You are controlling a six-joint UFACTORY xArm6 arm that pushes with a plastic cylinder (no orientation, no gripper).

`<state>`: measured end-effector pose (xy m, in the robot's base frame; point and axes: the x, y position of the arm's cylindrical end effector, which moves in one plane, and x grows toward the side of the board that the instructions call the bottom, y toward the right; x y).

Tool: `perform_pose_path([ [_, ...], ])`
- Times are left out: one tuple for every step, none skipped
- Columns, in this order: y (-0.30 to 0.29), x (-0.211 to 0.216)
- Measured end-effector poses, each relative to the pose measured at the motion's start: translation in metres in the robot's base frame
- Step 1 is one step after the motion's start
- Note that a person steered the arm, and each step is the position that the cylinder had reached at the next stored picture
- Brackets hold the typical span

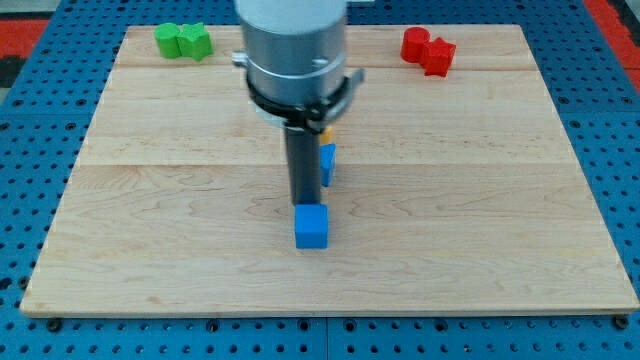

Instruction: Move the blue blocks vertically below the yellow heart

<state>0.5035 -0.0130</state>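
Observation:
A blue cube (311,227) lies near the middle of the wooden board (150,230), toward the view's bottom. My tip (304,203) stands right at the cube's top edge, touching or nearly touching it. A second blue block (327,163) shows just to the right of the rod, partly hidden by it; its shape is unclear. A small yellow piece (325,129) peeks out under the arm's body just above that blue block; most of it is hidden, so its shape cannot be made out.
Two green blocks (183,41) sit together at the board's top left. Two red blocks (428,48) sit together at the top right. The arm's grey body (293,50) covers the top centre. A blue perforated table surrounds the board.

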Motion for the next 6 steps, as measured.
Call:
perform_pose_path([
  [-0.028,0.016],
  [-0.081,0.041],
  [-0.073,0.065],
  [-0.030,0.064],
  [-0.004,0.045],
  [0.016,0.043],
])
